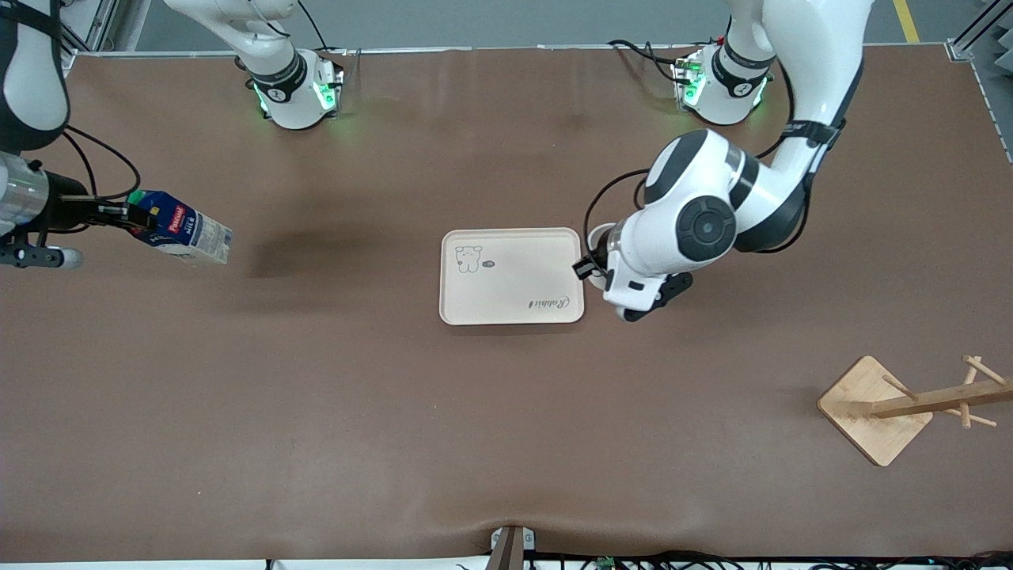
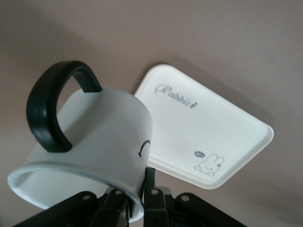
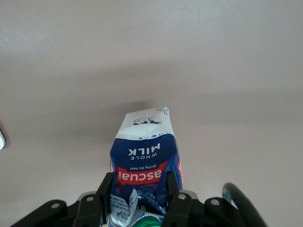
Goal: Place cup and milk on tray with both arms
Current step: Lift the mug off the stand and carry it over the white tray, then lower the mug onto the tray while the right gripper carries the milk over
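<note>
The cream tray (image 1: 514, 277) lies flat at the table's middle, with nothing on it. My left gripper (image 1: 592, 265) hangs just beside the tray's edge toward the left arm's end, shut on the rim of the white cup (image 1: 598, 234), mostly hidden under the arm. In the left wrist view the cup (image 2: 94, 137) is tilted with its black handle up, gripper (image 2: 139, 198) pinching the rim, tray (image 2: 199, 123) below. My right gripper (image 1: 130, 215) is shut on the top of the blue milk carton (image 1: 186, 231), held tilted above the table at the right arm's end. The right wrist view shows the carton (image 3: 147, 161) between the fingers (image 3: 106, 184).
A wooden rack with pegs stands upright on its square base (image 1: 874, 408), near the front camera toward the left arm's end. Brown table surface (image 1: 356, 396) spreads around the tray. The arm bases (image 1: 297, 95) stand along the table's robot edge.
</note>
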### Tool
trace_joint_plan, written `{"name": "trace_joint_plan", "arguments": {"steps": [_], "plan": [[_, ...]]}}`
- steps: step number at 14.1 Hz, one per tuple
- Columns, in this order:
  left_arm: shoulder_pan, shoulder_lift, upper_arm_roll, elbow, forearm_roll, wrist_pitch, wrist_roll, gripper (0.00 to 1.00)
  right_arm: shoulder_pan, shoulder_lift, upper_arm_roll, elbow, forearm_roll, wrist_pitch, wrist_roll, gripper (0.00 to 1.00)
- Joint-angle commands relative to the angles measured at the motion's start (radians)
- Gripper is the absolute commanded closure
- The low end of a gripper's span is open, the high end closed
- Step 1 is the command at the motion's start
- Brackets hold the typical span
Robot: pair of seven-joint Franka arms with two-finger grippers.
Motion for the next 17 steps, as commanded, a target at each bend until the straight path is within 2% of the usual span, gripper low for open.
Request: {"name": "trace_joint_plan", "arguments": {"steps": [1, 3, 6, 8, 11, 13, 14, 17], "plan": [[-0.022, 0.061, 0.003, 0.051, -0.089, -0.002, -0.042, 1.00, 0.013, 0.070, 0.015, 0.128, 0.012, -0.085, 0.020, 1.00], [-0.031, 0.078, 0.003, 0.051, -0.128, 0.024, -0.051, 1.00, 0.080, 0.070, 0.015, 0.134, 0.018, -0.087, 0.031, 1.00], [-0.042, 0.117, 0.003, 0.038, -0.169, 0.085, -0.069, 1.00, 0.108, 0.068, 0.015, 0.175, 0.069, -0.118, 0.135, 1.00], [-0.047, 0.144, 0.007, 0.026, -0.171, 0.121, -0.219, 1.00, 0.191, 0.067, 0.012, 0.215, 0.054, -0.157, 0.146, 1.00], [-0.048, 0.155, 0.004, -0.041, -0.177, 0.216, -0.282, 1.00, 0.208, 0.070, 0.012, 0.214, 0.053, -0.165, 0.151, 1.00], [-0.047, 0.155, 0.003, -0.109, -0.192, 0.307, -0.287, 1.00, 0.220, 0.070, 0.015, 0.214, 0.055, -0.155, 0.243, 1.00], [-0.044, 0.152, 0.003, -0.145, -0.217, 0.349, -0.287, 1.00, 0.245, 0.070, 0.015, 0.212, 0.055, -0.162, 0.282, 1.00], [-0.044, 0.157, 0.003, -0.178, -0.229, 0.360, -0.284, 1.00, 0.364, 0.070, 0.015, 0.199, 0.055, -0.144, 0.428, 1.00]]}}
